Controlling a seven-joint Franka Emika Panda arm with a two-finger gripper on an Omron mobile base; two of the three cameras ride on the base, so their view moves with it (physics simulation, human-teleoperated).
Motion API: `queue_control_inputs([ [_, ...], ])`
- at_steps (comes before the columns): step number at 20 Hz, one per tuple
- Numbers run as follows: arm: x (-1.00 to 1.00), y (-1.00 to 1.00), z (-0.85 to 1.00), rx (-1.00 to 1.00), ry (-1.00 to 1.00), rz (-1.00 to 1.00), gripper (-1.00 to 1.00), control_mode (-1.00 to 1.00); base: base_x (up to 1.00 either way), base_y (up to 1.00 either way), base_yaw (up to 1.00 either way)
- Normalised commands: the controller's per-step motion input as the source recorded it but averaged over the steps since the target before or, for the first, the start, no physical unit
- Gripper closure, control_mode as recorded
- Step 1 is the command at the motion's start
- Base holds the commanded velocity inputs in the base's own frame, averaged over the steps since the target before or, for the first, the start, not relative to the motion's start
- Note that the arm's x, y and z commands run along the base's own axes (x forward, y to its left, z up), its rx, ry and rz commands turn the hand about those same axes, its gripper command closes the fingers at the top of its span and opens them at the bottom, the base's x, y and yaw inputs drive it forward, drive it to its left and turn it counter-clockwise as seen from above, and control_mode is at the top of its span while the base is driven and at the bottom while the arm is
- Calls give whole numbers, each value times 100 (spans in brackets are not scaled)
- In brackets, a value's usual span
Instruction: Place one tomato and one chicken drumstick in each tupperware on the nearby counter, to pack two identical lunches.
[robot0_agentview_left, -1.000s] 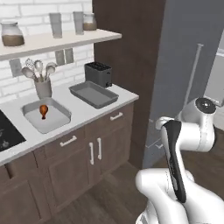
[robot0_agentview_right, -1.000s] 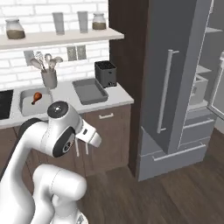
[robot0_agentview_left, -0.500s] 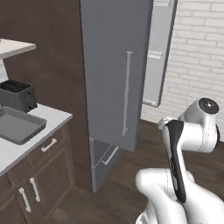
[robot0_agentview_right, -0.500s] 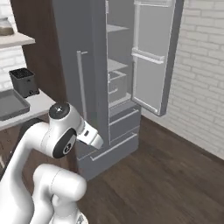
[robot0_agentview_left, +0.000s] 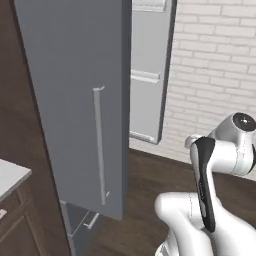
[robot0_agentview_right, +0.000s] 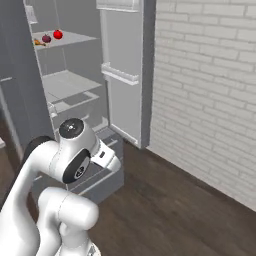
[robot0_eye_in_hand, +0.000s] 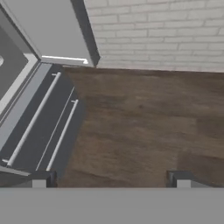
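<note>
now facing the open fridge (robot0_agentview_right: 75, 90), grey and tall, with one door (robot0_agentview_left: 75, 100) open in the left base view and the other door (robot0_agentview_right: 125, 70) swung wide against the pale brick wall (robot0_agentview_right: 205, 90). dark wood floor (robot0_eye_in_hand: 144, 127) below, lower drawers with bar handles (robot0_eye_in_hand: 61, 131) seen from the hand camera.

judged as the fetching step: turned toward the fridge to collect food, one drumstick packed from what shows here. a sliver of pale counter (robot0_agentview_left: 10, 175) over brown cabinets at the left base view's edge.

upper shelf (robot0_agentview_right: 70, 37) carrying the tomato (robot0_agentview_right: 58, 34), bright red, beside a darker purplish item (robot0_agentview_right: 46, 38) and an orange piece (robot0_agentview_right: 39, 43), possibly a chicken drumstick, too small to tell.

gripper (robot0_eye_in_hand: 111, 179) tucked low, pointing at the floor, fingers (robot0_eye_in_hand: 43, 178) spread wide, holding nothing.

next move probably calls for raising the hand to that upper shelf, lining up around the tomato without knocking its neighbours.
</note>
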Motion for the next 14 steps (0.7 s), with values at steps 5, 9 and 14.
queue_control_inputs([
  [5,0,0,0,0,0,0,-100,100,100,-88,9],
  [9,0,0,0,0,0,0,-100,100,67,-73,34],
  [14,0,0,0,0,0,0,-100,100,-32,-4,78],
])
